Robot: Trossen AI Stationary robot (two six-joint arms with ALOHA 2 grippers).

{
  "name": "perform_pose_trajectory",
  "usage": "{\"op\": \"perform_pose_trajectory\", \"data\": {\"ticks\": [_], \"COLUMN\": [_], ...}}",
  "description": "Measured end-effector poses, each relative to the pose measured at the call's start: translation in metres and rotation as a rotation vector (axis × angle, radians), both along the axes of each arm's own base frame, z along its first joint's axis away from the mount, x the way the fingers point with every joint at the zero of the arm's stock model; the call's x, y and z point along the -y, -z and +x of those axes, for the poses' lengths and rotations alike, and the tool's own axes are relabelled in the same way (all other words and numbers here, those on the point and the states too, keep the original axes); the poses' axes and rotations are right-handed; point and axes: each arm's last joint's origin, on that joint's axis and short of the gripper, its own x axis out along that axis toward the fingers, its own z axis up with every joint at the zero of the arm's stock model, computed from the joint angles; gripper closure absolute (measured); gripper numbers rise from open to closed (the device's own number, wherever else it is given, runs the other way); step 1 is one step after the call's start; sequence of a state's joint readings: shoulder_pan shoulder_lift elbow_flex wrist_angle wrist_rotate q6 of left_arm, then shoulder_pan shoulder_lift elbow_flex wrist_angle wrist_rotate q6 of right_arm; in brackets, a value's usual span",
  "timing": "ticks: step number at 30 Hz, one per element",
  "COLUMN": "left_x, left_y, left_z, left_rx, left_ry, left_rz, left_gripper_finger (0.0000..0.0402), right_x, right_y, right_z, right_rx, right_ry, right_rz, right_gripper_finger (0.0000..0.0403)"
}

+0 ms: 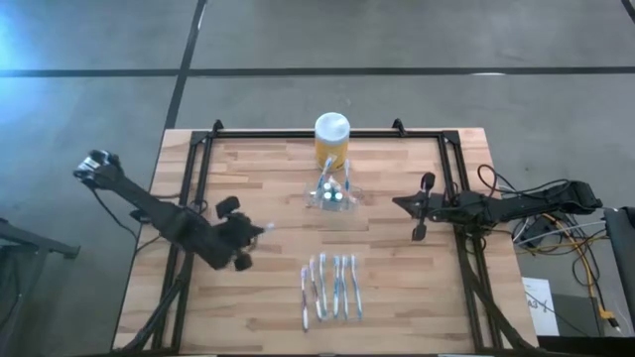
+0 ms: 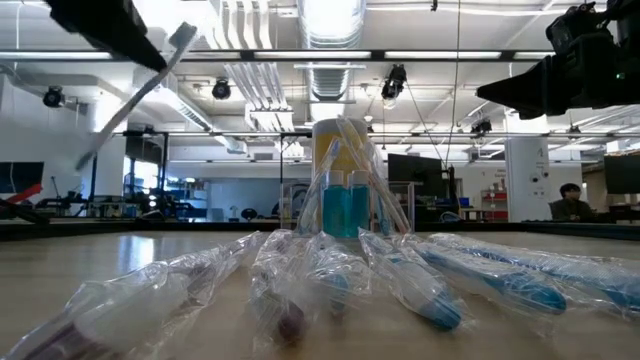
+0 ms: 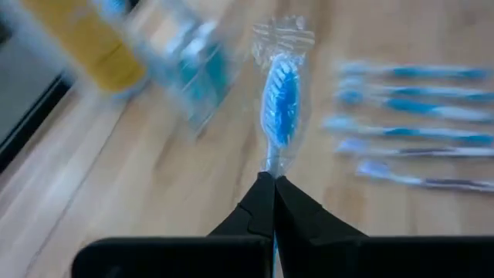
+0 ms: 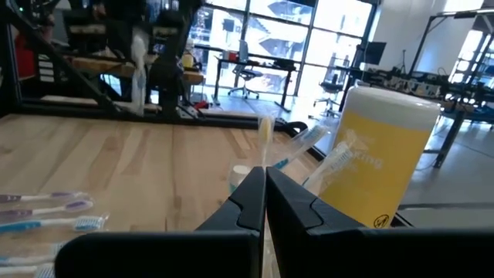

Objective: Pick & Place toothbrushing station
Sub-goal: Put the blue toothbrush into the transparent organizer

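Nearest on the bench [image 1: 258,297] lies a row of wrapped toothbrushes [image 1: 330,288], side by side in crinkled clear film, blue and purple handles showing through. They look light and slippery in their sleeves, likely to slide or rustle if nudged.

A little farther in, on the left, the left gripper [image 3: 272,185] hangs above the wood with its jaws clenched on a held toothbrush [image 3: 281,104], pinched at the neck so the blue bristled head in its clear wrap points away from the wrist. Held so near the head, the brush will probably swing and flex as the arm travels.

Beyond the row, at the middle of the bench, stands the toothbrushing station [image 1: 332,194], a low clear holder with a few brushes already leaning out of it, just in front of the yellow jar [image 1: 331,142] with its white lid. I judge the holder light, stiff and smooth-walled, easy to tip or push along the wood; its contents add little weight but could rattle out. If it must be lifted, its rim or a short side wall seems the safest place to take hold, clear of the leaning handles.

The right gripper [image 1: 421,206] waits to the right of the station, jaws pressed together on nothing.

The jar carries pale lettering on its yellow side, too faint to read.
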State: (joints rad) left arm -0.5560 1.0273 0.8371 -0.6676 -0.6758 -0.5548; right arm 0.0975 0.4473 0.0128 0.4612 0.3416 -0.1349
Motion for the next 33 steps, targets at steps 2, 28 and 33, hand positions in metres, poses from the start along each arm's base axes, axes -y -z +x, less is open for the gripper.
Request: {"op": "perform_pose_trajectory", "data": {"ticks": [2, 28, 33], "left_x": [-0.008, -0.154, -0.157], "left_y": [0.009, 0.023, 0.013], "left_z": [-0.008, -0.012, -0.006], "left_rx": [0.128, 0.671, 0.679], "left_ry": [0.114, 0.415, 0.425], "left_rz": [0.013, 0.126, 0.15], "left_gripper_finger": [0.04, 0.0401, 0.0401], "right_x": [0.0, 0.0, 0.0], "right_y": [-0.001, -0.008, -0.009], "right_z": [0.0, -0.001, -0.001], "right_rx": [0.014, 0.069, 0.078], "right_ry": [0.0, 0.004, 0.004], "right_rz": [0.0, -0.062, -0.063], "right_gripper_finger": [0.0394, 0.0394, 0.0394]}}
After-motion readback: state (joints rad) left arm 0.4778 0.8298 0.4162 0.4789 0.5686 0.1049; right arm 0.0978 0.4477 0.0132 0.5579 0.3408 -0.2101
